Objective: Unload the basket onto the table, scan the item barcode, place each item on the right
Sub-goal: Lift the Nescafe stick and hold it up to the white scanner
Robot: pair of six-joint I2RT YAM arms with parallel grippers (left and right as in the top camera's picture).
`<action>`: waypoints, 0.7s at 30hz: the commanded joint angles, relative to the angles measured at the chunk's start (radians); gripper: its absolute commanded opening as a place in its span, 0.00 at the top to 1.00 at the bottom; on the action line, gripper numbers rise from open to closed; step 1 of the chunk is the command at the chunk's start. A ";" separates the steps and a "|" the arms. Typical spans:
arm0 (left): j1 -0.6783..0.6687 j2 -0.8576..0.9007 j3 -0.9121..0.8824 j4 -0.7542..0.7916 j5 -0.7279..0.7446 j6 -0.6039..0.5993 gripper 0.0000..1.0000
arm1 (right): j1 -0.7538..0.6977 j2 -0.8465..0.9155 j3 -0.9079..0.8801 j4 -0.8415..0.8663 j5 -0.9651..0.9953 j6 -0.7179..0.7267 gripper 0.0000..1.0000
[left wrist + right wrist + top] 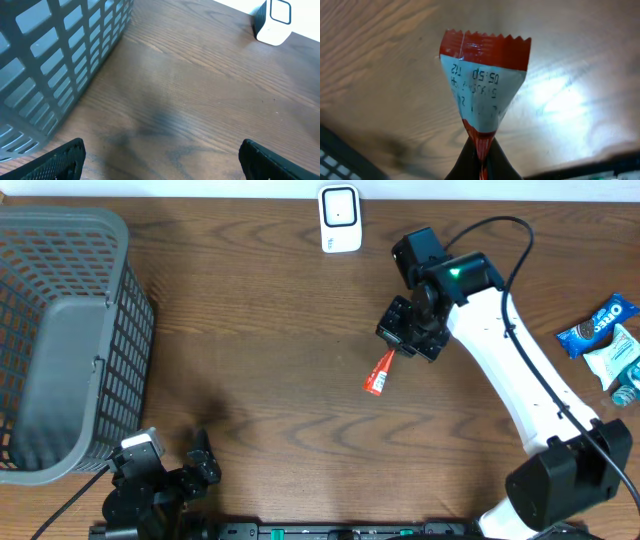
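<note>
While dangling over the middle of the table [270, 330], packet [379, 375]: being clamped by the right gripper [397, 350].
Left gripper [195, 468]: idling, released, front-left corner.
Scanner [340, 218]: sitting at back edge; printed side should be facing it squarely.

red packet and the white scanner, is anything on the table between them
Nothing. In the overhead view, the table between the red packet and the white scanner is bare wood.
</note>
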State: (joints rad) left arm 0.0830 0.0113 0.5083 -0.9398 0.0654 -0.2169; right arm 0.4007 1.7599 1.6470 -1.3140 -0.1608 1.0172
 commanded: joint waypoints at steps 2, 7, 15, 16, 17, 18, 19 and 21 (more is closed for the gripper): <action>0.000 -0.002 0.000 -0.002 0.002 -0.006 0.02 | 0.006 -0.028 0.011 -0.034 0.015 0.157 0.99; 0.000 -0.002 0.000 -0.002 0.002 -0.006 0.02 | 0.006 -0.028 0.011 -0.040 0.013 0.172 0.99; 0.000 -0.002 0.000 -0.002 0.002 -0.006 0.02 | 0.019 -0.029 0.012 0.157 0.014 -0.109 0.99; 0.000 -0.002 0.000 -0.002 0.002 -0.006 0.02 | 0.025 -0.028 0.012 0.222 0.013 -0.209 0.99; 0.000 -0.002 0.000 -0.002 0.002 -0.006 0.02 | 0.030 -0.028 0.012 0.278 0.013 -0.296 0.99; 0.000 -0.002 0.000 -0.002 0.002 -0.006 0.02 | 0.036 -0.028 0.012 0.326 0.014 -0.371 0.98; 0.000 -0.002 0.000 -0.002 0.001 -0.006 0.02 | 0.043 -0.028 0.012 0.384 0.014 -0.453 0.99; 0.000 -0.002 0.000 -0.002 0.002 -0.006 0.02 | 0.055 -0.026 0.011 0.500 0.063 -0.595 0.98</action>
State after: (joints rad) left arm 0.0830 0.0113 0.5083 -0.9398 0.0650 -0.2169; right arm 0.4313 1.7519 1.6470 -0.9016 -0.1539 0.7460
